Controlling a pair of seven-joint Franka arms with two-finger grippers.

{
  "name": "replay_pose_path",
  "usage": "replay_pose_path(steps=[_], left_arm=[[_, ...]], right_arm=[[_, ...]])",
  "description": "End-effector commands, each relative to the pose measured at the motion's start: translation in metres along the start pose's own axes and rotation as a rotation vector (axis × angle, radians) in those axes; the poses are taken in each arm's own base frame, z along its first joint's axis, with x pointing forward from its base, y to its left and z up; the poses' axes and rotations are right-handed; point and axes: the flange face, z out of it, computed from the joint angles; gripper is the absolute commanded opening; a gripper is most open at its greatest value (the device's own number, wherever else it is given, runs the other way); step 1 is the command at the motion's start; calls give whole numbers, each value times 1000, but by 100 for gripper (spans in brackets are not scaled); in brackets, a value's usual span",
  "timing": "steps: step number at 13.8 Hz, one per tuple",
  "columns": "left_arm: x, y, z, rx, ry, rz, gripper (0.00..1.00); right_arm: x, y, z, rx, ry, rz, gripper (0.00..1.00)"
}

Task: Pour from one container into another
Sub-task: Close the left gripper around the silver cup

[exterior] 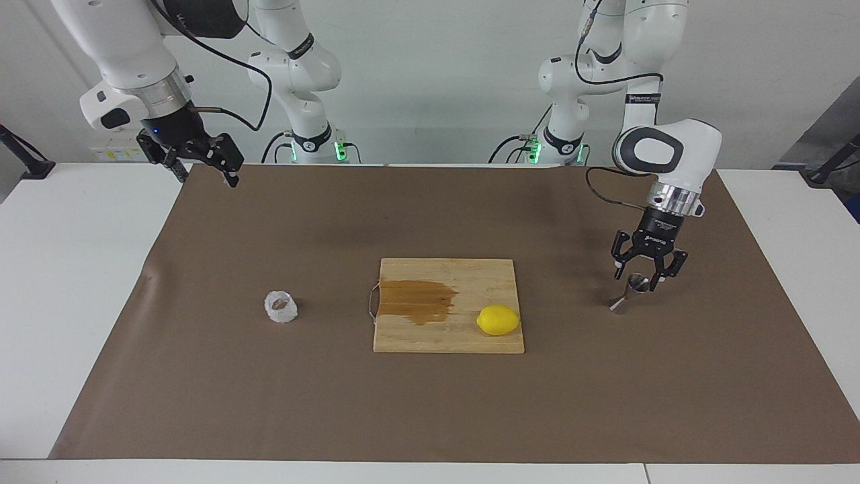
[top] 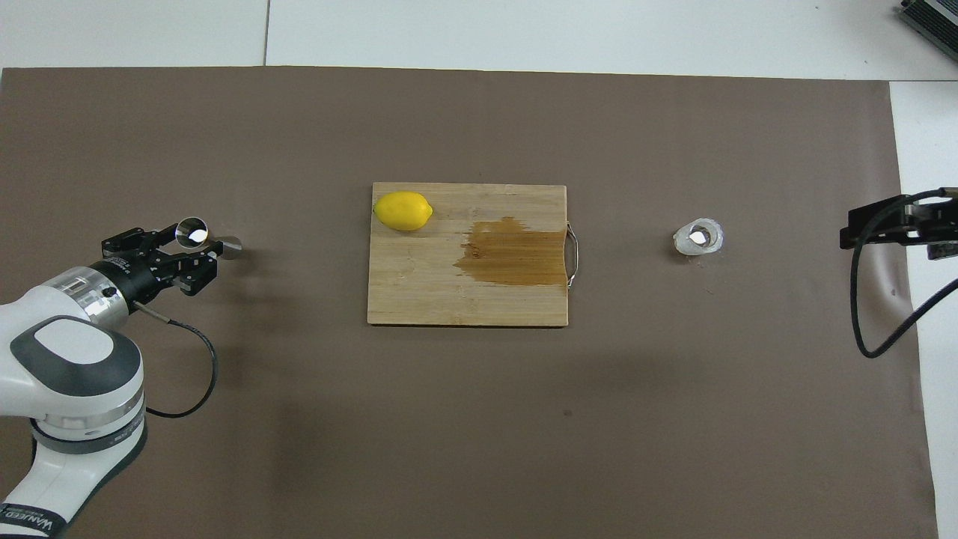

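At the left arm's end of the table, the left gripper straddled the steel jigger's upper cone, whether clamped I cannot tell; well apart from it, past a lemon-bearing cutting board, stood the glass cup; the right gripper waited aloft, fingers apart.

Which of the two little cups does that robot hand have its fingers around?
The shiny steel measuring cup, hourglass-shaped, toward the left arm's end of the table. The left end effector straddles it; the bumpy glass cup stands alone.
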Motion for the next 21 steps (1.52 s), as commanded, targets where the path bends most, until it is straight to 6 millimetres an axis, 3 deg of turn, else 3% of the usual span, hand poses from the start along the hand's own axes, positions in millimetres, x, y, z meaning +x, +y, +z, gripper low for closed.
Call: replay_pose_path(steps=[1, 6, 9, 11, 15, 17, 19, 21], left_arm=[[3, -3, -1, -14, 0, -15, 72], [4, -1, -2, -18, 0, -19, 67], [4, -2, -1, -16, 2, -17, 54], [4, -2, -2, -18, 0, -17, 38], [4, -2, -2, -17, 0, -17, 31], [3, -1, -2, -17, -1, -19, 23], [2, -1, -2, -12, -4, -19, 5], [0, 1, -3, -6, -9, -24, 0]], right_arm=[[-2, 4, -3, -6, -1, -19, 100], [-2, 4, -3, -6, -1, -19, 100], [-2, 4, -3, -6, -1, -19, 100], [-2, 4, -3, -6, -1, -19, 100], [-2, 4, -3, -6, -1, -19, 100], [-2, 4, -3, -6, -1, -19, 100], [-2, 4, -3, -6, -1, -19, 100], [-2, 4, -3, -6, -1, -19, 100]])
